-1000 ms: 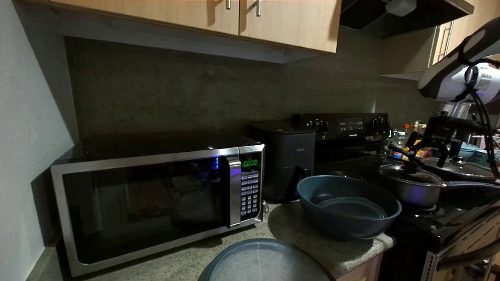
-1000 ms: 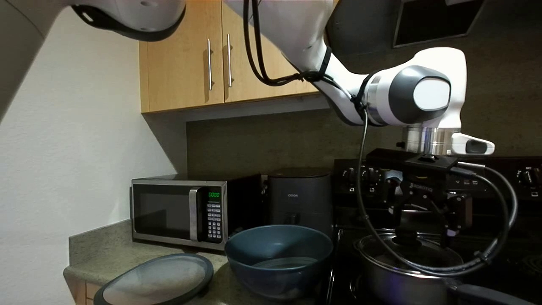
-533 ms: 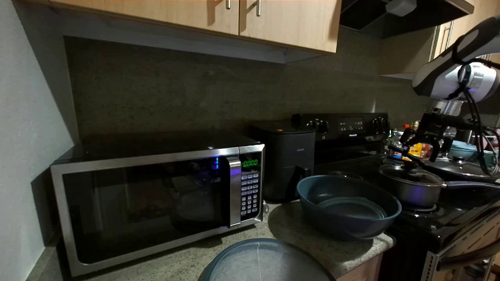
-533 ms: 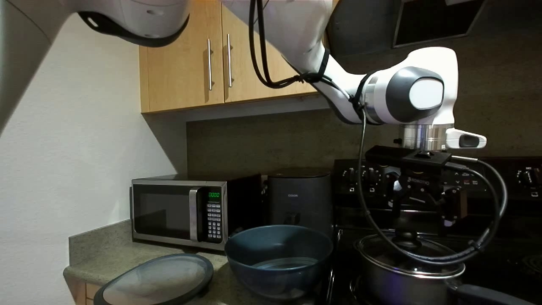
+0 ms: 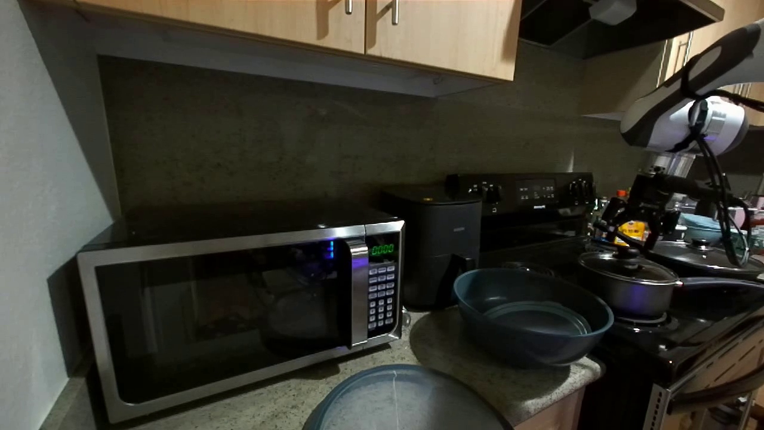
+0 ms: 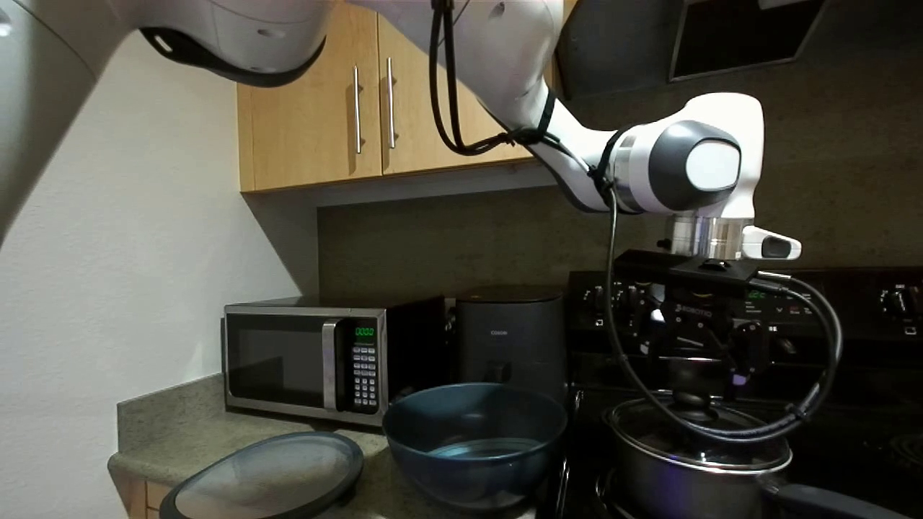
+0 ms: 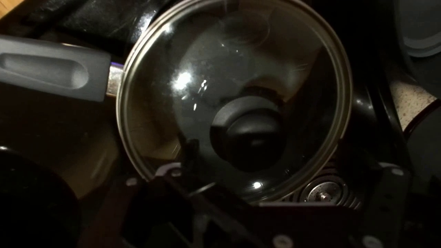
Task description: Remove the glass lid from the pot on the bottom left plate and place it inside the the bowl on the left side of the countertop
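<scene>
The clear glass lid (image 5: 653, 272) with a metal rim and dark knob (image 7: 251, 137) rests on the grey pot (image 5: 638, 298), which stands on the stove. The lid (image 6: 649, 431) and pot (image 6: 678, 484) also show in an exterior view, partly crossed by the arm's cable. My gripper (image 6: 696, 371) is open and empty, its fingers above the knob. In the wrist view, the lid (image 7: 155, 103) lies beyond the dark spread fingers, with the knob a little left of their middle. The large blue-grey bowl (image 5: 531, 343) stands empty on the speckled countertop (image 5: 441, 346) beside the stove.
A pale grey domed thing (image 5: 406, 403) lies in front of the bowl. A microwave (image 5: 227, 316) and black air fryer (image 5: 444, 245) stand behind. The pot's handle (image 7: 51, 67) points away from the bowl. Another lidded pan (image 5: 704, 257) is on the stove.
My open gripper has moved left in both exterior views, toward the knob, and its fingertips sit slightly higher than a second ago. The lid, pot and bowl have not moved.
</scene>
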Controlling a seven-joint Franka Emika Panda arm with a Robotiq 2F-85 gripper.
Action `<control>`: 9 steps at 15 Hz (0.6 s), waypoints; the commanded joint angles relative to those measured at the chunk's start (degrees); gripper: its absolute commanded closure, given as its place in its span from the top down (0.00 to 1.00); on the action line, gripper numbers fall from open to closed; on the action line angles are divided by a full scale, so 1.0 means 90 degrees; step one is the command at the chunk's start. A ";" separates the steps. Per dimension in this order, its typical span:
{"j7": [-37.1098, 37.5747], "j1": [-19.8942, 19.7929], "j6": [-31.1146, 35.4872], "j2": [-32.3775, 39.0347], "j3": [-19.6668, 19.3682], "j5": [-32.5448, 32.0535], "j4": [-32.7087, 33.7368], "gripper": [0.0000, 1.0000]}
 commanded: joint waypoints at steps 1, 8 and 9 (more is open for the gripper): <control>-0.0324 -0.0149 -0.0292 0.0161 0.0111 0.0056 0.0270 1.00; 0.0088 -0.0220 -0.0782 0.0527 0.0039 -0.0013 0.0675 1.00; 0.0164 -0.0225 -0.0788 0.0577 0.0020 -0.0036 0.0723 0.75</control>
